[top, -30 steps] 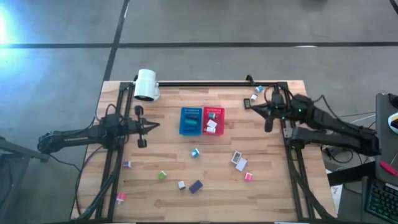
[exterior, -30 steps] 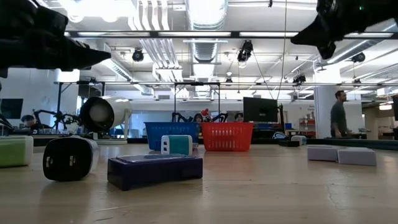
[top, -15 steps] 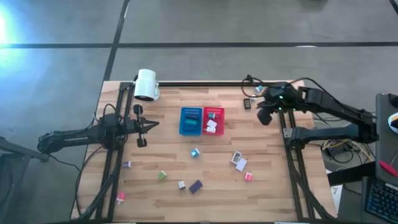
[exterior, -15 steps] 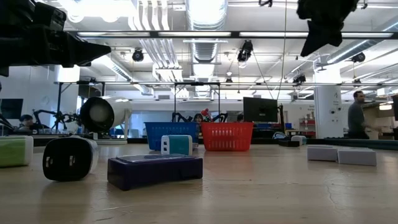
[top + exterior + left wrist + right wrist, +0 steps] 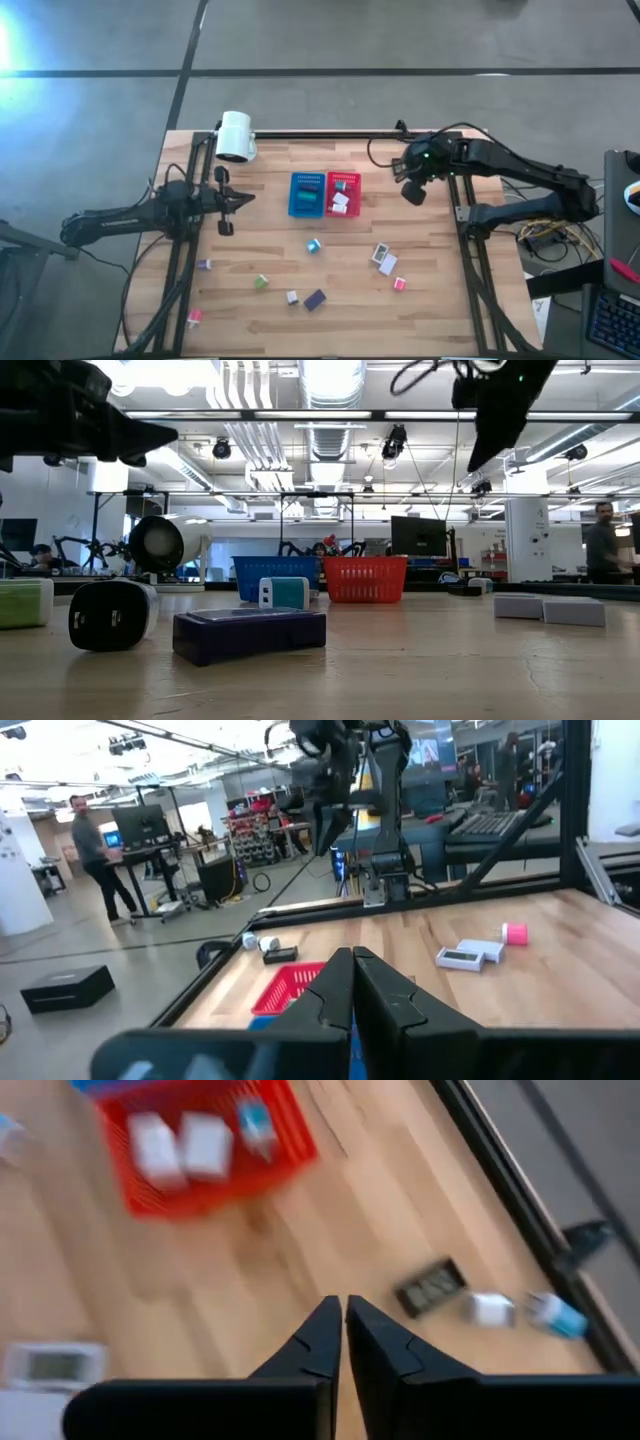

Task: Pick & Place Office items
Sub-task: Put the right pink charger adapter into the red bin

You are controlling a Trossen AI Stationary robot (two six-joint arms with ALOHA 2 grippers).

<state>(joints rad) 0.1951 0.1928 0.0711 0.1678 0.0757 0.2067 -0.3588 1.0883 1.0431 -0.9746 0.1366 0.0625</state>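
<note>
The right gripper (image 5: 411, 192) is hanging above the far right part of the slatted wooden counter (image 5: 270, 230), its 2 dark fingers (image 5: 385, 1348) pressed together with nothing between them, pointing toward the red perforated bin (image 5: 342, 193). That bin is sitting against the blue perforated bin (image 5: 307, 194) and is holding 2 white blocks (image 5: 183, 1146) and a small blue-and-white piece. The left gripper (image 5: 226, 199) is waiting over the counter's left side, its fingers (image 5: 378, 1000) likewise clenched on nothing. The office items (image 5: 314, 247) are lying scattered across the near half of the counter: small boxy pieces in teal, green, pink, white and dark purple (image 5: 249, 631). A white cylindrical lamp (image 5: 235, 136) is resting at the far left corner.
</note>
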